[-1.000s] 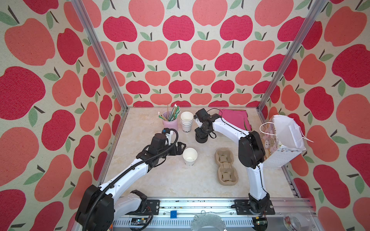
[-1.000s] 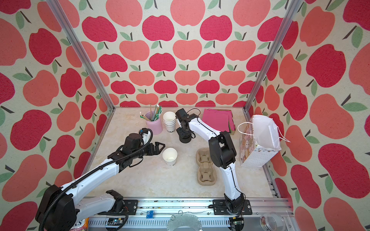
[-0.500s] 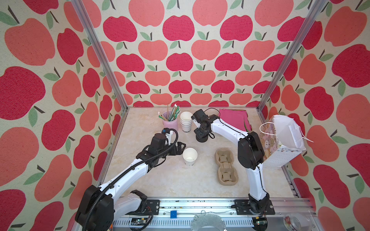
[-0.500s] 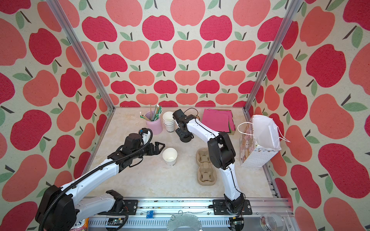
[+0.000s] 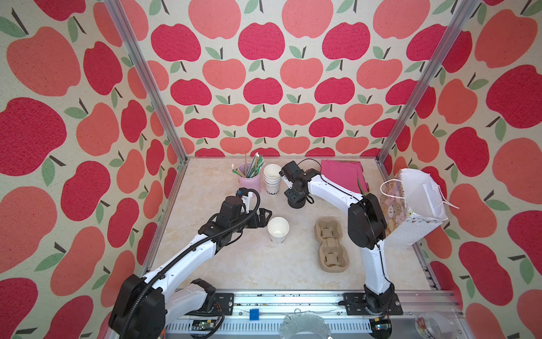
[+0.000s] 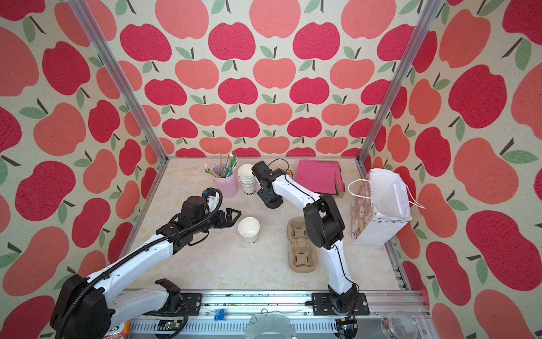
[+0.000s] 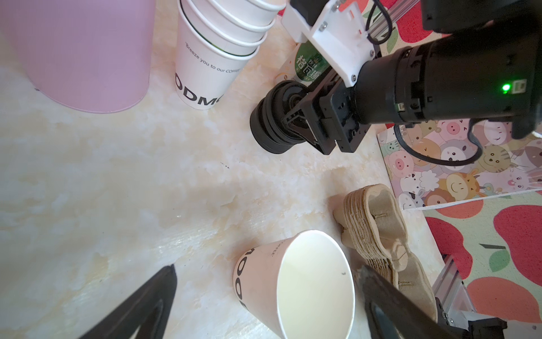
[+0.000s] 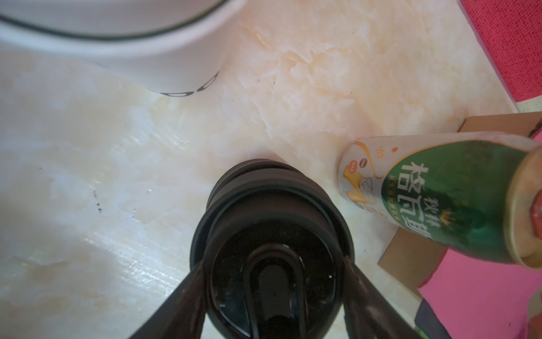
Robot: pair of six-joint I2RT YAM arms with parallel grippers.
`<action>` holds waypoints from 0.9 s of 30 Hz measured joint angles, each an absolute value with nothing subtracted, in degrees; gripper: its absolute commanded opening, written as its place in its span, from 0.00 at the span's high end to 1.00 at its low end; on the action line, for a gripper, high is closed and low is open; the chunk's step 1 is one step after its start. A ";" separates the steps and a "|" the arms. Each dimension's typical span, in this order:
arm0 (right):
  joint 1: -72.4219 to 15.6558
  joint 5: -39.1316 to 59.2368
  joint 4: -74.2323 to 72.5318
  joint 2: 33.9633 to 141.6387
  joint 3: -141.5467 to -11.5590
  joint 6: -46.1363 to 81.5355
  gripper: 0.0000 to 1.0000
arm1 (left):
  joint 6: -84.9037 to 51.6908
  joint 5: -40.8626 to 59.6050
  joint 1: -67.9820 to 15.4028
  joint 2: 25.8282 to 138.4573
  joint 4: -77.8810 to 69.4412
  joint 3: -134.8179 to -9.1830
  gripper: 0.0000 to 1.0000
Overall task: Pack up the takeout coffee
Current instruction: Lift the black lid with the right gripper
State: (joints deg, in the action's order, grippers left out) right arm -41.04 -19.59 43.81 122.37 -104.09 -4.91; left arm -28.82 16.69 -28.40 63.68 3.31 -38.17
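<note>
Black lids (image 8: 272,223) snug between both fingers (image 8: 181,302), green can (image 8: 440,199) just beside them.

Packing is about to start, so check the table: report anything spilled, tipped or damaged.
Nothing stands out. The cup is lidless but upright, the cup stack and lids stand straight, the carriers lie flat, and no spill shows on the table.

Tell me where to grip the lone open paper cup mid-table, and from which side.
Grip the lone paper cup around its mid-wall, below the thin rim, coming in level from the side where the left gripper waits open. The cup stands upright and lidless, so a pinch from above would probably crush its mouth. The pulp carrier crowds the opposite side.
</note>
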 measured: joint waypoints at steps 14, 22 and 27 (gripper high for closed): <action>-35.53 -6.85 43.38 119.26 -102.80 1.65 0.41 | -28.82 16.25 -28.40 63.61 3.31 -38.17 0.01; -35.66 -3.90 42.94 114.02 -102.35 2.66 0.41 | -28.82 16.25 -28.40 63.61 3.36 -38.06 0.01; -35.75 -2.68 42.92 108.57 -100.55 2.59 0.41 | -28.82 16.25 -28.38 62.59 3.53 -37.95 0.01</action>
State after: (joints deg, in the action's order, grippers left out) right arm -35.75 -2.68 42.92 108.57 -100.55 2.59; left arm -28.82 16.25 -28.38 62.59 3.53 -37.95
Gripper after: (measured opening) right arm 0.683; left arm 0.991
